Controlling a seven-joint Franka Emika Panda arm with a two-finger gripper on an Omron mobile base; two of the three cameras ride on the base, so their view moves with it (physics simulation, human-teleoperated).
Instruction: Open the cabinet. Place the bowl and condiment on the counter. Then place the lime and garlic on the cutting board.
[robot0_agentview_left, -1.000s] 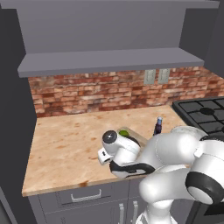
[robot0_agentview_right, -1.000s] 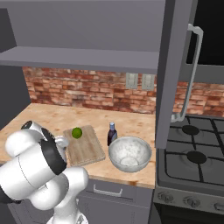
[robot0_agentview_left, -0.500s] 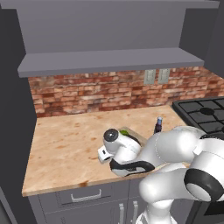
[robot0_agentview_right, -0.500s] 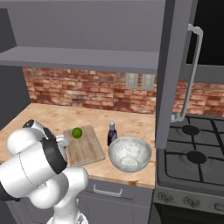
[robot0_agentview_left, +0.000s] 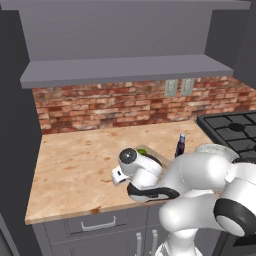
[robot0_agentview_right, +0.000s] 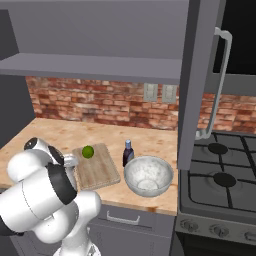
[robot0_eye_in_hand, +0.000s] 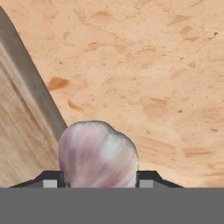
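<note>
Matt wood-look counter (robot0_eye_in_hand: 144, 65) — perhaps laminate

We see the counter (robot0_agentview_right: 55, 137) carrying the cutting board (robot0_agentview_right: 97, 170), the condiment (robot0_agentview_right: 128, 153) and the bowl (robot0_agentview_right: 148, 175) side by side; the garlic (robot0_eye_in_hand: 97, 155) is between the gripper's fingers, just beside the board.

You see a pale garlic (robot0_eye_in_hand: 97, 154) streaked lilac and white. The counter (robot0_eye_in_hand: 153, 70) is light tan, mottled with orange-brown patches; the board (robot0_agentview_right: 97, 170) is light brown with plank-like grain. Your lime (robot0_agentview_right: 88, 151) is bright green, the bowl (robot0_agentview_right: 148, 175) marbled grey-white, the bottle (robot0_agentview_right: 128, 153) dark with a bluish cap, the wall (robot0_agentview_left: 105, 105) red-brown brick.
</note>
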